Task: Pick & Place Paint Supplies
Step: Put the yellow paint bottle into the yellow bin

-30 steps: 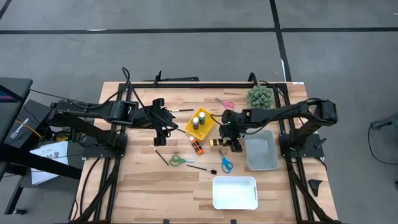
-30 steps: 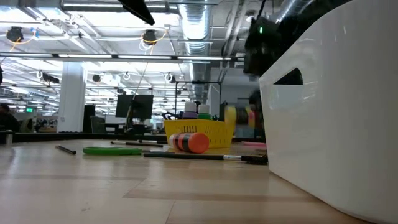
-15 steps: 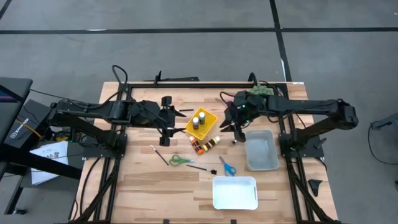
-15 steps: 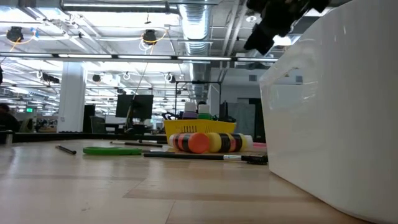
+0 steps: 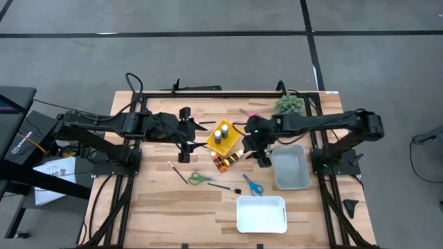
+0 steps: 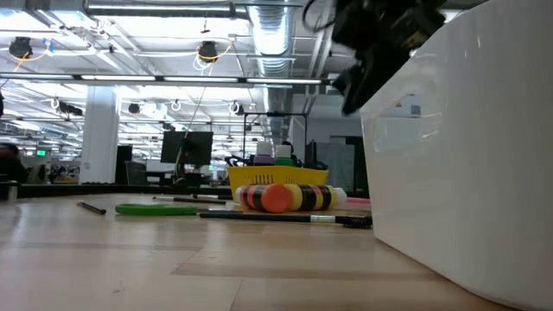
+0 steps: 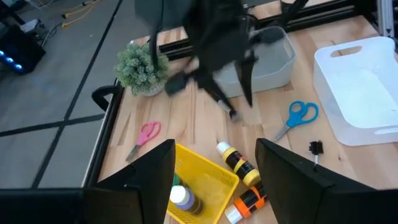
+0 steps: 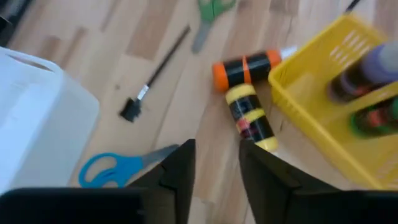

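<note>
Right gripper (image 5: 260, 153) hangs over the table between the yellow basket (image 5: 225, 137) and the grey bin (image 5: 290, 168), well above the yellow paint bottle (image 8: 250, 118), which lies flat on the wood beside the orange paint bottle (image 8: 244, 67); its fingers (image 8: 177, 168) stand slightly apart with nothing between them. Both bottles lie just outside the basket's corner, touching or nearly touching each other. Inside the basket stand a purple bottle (image 8: 360, 71) and a green bottle (image 8: 373, 118). Left gripper (image 5: 187, 135) sits on the other side of the basket, fingers (image 7: 149, 171) wide apart, empty. A dark-handled brush (image 8: 152, 78) lies on the wood near the blue scissors (image 8: 109, 168); green scissors (image 5: 201, 178) and another brush (image 5: 178, 173) lie farther toward the left arm. White bin (image 5: 261, 214) sits at the near edge of the table (image 5: 159, 207). Pink scissors (image 7: 145, 135) and a spiky plant (image 7: 142, 65) are by the far edge.
</note>
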Controlling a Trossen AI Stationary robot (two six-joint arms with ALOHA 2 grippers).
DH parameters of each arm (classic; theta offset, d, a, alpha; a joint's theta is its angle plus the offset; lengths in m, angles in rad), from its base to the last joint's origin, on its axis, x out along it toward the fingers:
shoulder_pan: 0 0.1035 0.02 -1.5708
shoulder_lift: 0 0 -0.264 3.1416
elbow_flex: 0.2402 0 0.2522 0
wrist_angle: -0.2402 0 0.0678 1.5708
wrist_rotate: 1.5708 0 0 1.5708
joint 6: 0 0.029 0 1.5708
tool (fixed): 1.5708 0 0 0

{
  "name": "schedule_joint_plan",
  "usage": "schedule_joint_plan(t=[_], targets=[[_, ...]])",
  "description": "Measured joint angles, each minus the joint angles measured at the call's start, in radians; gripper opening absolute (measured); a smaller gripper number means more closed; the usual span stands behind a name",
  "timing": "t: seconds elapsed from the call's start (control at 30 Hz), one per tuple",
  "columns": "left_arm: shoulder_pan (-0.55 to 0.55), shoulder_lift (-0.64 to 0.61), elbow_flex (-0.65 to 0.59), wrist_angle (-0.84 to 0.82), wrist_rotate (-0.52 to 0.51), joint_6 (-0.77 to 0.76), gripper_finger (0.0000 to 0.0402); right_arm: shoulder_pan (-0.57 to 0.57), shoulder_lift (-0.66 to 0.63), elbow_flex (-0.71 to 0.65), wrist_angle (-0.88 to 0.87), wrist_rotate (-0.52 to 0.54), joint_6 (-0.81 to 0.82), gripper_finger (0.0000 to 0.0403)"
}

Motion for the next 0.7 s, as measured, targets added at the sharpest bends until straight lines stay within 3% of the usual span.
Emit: schedule_joint_plan(t=[0.3,0.7], targets=[[-0.039,0.0,0.0,-0.01,-0.006,-0.043,0.0214,-0.03,0.174,-0.001,0.022,-0.016,-0.02,0.0235],[-0.073,0.0,0.0,-0.047,-0.007,-0.081,0.0215,-0.055,0.297,-0.001,0.047,-0.036,-0.101,0.0249]])
